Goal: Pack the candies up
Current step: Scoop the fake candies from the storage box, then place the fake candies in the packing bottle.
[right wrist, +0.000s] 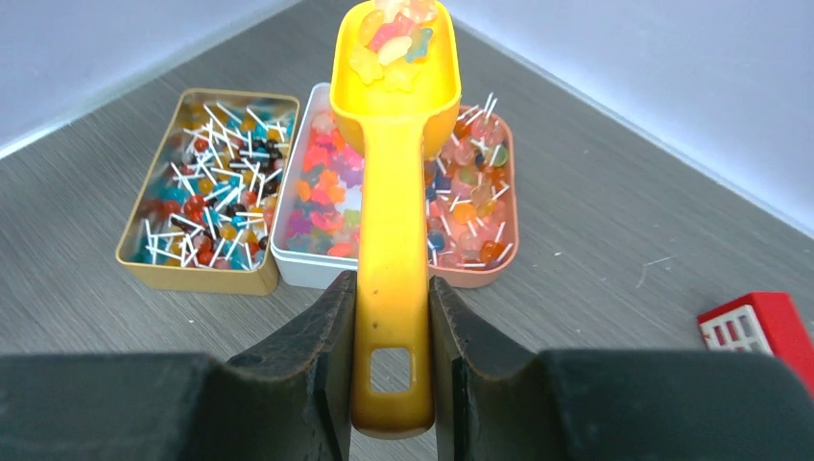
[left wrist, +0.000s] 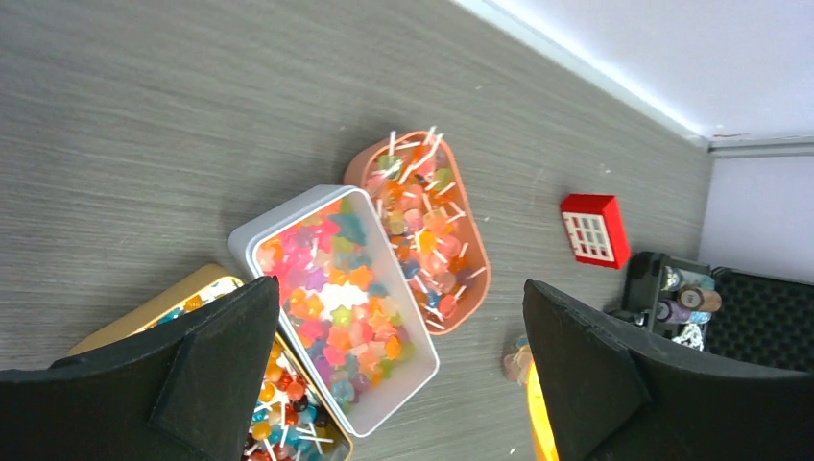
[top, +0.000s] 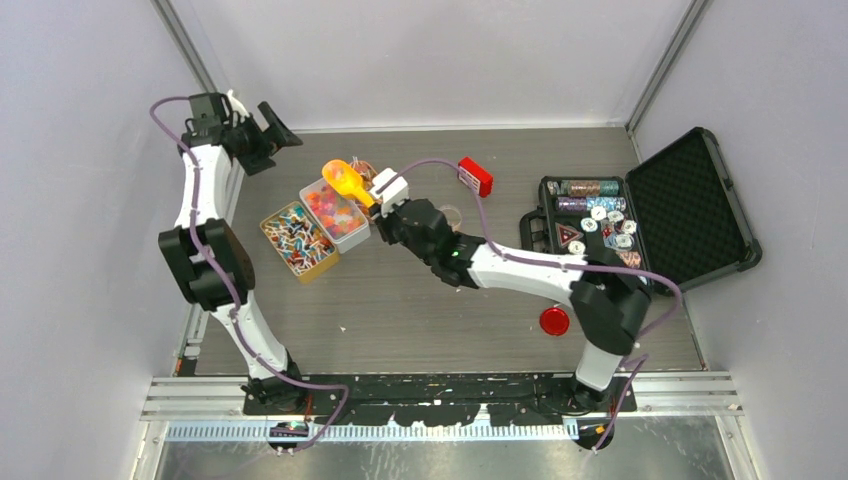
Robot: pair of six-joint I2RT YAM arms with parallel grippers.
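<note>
The left claw (top: 268, 140) hangs released at the far left, fingers (left wrist: 206, 370) spread wide with nothing between them; below and ahead of it sit three trays side by side. Ahead and to the left of the right claw (right wrist: 392, 312) lies the gold tin (right wrist: 197, 279) of stick sweets; straight ahead, the white tin (right wrist: 305, 267) of loose gummies; ahead to its right, touching the white one, the pink tray (right wrist: 482, 279) of more stick sweets. The right claw is clenched on the handle of the yellow scoop (right wrist: 392, 192), whose bowl juts forward and carries a small heap of the candies (right wrist: 395, 34); the rest fill the trays. By my judgement they are light, soft and a bit tacky, too small and loose to pinch singly; best taken by the scoop, held low on its stiff handle and kept level so none roll out. Further right sits a red box (right wrist: 763, 327), well apart.
</note>
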